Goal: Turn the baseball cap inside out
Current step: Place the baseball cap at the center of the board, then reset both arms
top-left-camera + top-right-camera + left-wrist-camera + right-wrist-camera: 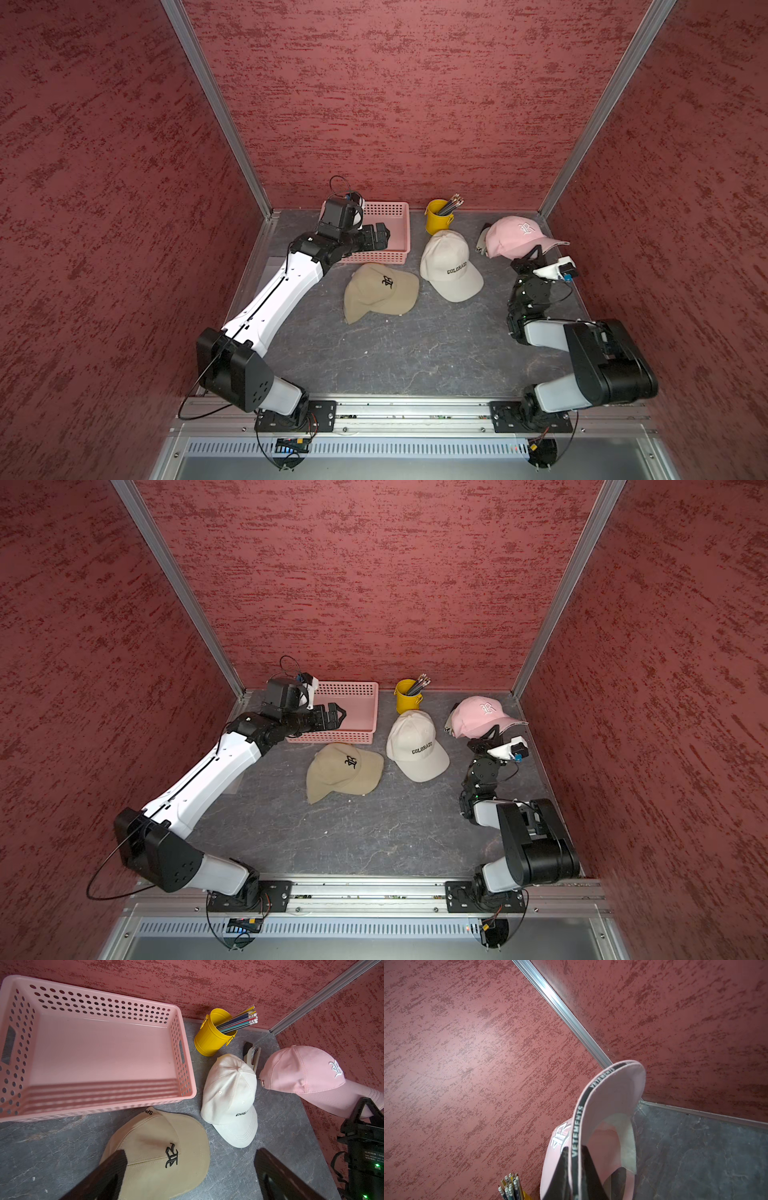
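A pink baseball cap [513,235] [478,715] with a white embroidered letter sits at the back right, crown up, its brim lifted off the table. My right gripper [537,250] [493,730] is shut on the brim's edge. In the right wrist view the fingers [588,1167] pinch the black lettered trim from both sides, and the pink baseball cap's [614,1103] underside and pale lining show. My left gripper [384,237] [338,715] hangs open over the pink basket's front, holding nothing. In the left wrist view the left gripper [191,1153] frames a tan cap [158,1147].
The tan cap [380,291] lies centre-left and a cream "COLORADO" cap [449,266] beside it. A pink perforated basket [397,216] stands at the back. A yellow cup [435,222] of pencils and a stapler [252,1053] sit near the back wall. Red walls close in three sides.
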### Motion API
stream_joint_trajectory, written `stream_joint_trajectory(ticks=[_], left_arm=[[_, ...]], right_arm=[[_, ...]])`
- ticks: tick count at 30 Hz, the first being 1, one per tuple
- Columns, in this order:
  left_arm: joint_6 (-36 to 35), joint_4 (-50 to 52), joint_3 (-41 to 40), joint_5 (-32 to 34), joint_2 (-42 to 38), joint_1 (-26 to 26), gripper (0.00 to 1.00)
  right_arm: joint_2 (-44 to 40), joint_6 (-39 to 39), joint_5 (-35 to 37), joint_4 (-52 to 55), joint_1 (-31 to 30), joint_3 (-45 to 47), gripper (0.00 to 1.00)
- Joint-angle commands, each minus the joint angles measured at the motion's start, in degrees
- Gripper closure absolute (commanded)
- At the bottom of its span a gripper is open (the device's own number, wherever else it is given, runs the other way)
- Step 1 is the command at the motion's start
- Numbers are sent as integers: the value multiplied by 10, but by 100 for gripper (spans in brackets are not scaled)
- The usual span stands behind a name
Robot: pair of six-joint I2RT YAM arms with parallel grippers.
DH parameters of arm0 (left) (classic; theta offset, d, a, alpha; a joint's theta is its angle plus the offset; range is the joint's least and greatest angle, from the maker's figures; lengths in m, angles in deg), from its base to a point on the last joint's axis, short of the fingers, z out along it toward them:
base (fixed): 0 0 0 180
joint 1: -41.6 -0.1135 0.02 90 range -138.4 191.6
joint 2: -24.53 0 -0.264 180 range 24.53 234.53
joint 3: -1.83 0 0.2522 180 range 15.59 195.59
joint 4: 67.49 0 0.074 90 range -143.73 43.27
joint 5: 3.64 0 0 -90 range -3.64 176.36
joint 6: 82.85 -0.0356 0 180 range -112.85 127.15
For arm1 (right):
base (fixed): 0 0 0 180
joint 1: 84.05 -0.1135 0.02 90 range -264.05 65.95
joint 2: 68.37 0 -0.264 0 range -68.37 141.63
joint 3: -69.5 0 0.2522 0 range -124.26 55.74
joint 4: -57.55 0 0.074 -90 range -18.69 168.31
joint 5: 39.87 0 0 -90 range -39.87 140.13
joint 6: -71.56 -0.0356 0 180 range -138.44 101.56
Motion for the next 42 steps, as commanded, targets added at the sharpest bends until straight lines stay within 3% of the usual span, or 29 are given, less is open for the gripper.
stream_joint_trajectory(ticks=[1,4,6,12,15,17,20,23,28,34,36,39,41,42], left_arm=[[-8,-24,-8,-13,1,-6,0],[-10,-23,-11,-15,-2,-8,0],[-10,-25,-14,-17,-7,-11,0],[-5,-32,-23,-27,-17,-18,0],[-5,-34,-25,-31,-22,-17,0],[-4,-33,-27,-32,-25,-17,0],[-18,-27,-20,-34,-16,-9,0],[-77,18,22,19,16,35,0],[-164,41,59,144,53,110,0],[-178,22,67,130,61,108,0],[-179,25,73,135,67,102,0],[-153,16,62,100,57,59,0],[-123,-16,28,62,30,7,0],[-110,-36,6,50,12,-21,0]], right_arm=[[13,-38,-6,-33,8,9,89],[9,-48,6,-34,10,22,83],[-4,-40,12,-33,9,34,69],[-84,-63,39,40,10,77,48],[-167,-94,36,186,10,85,46],[-255,-99,24,362,10,60,45],[-315,-24,-13,590,10,-40,46],[-276,38,-89,783,15,-173,43],[-204,90,-247,931,43,-288,43],[-137,106,-423,1032,93,-332,42],[-111,126,-455,1053,93,-354,33],[-85,163,-493,1070,93,-380,28],[-96,182,-479,1047,93,-370,7],[-107,193,-471,1028,93,-361,2]])
